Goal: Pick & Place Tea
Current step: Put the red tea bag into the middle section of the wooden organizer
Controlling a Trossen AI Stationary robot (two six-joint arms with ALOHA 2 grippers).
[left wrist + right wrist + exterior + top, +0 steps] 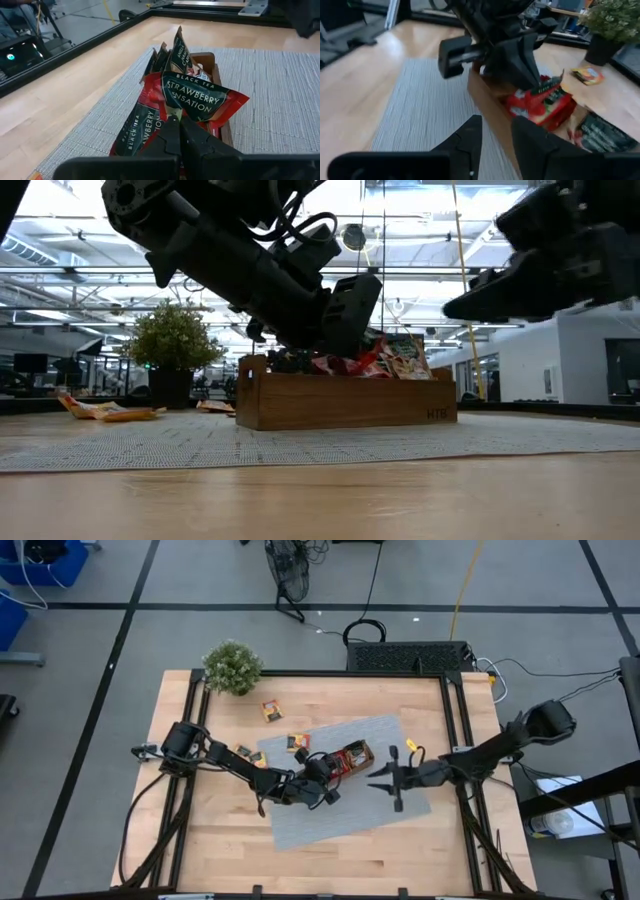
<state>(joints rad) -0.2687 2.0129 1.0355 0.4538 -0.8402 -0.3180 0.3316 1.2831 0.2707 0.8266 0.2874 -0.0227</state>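
Observation:
A brown wooden tray (352, 754) stands on a grey mat (320, 815) with several tea sachets upright in it (385, 356). My left gripper (325, 776) is at the tray's near-left end, shut on a red tea sachet (200, 97) among the other sachets. My right gripper (390, 781) hangs open just right of the tray, its fingers (470, 142) around nothing. Loose sachets lie flat on the table at the left (272, 710) (298, 742) (245, 752). My left gripper pinches the red sachet's lower edge (173, 113) between its two fingers. The fingers come from the table's left side, slanting a little downward. The sachet stands tilted above the fingers, over the tray and against the other sachets there.
A small green potted plant (233, 667) stands at the table's far left corner. A yellow tag is on the cable of my right arm, right of the tray. The mat's near half and the wood in front of it are bare.

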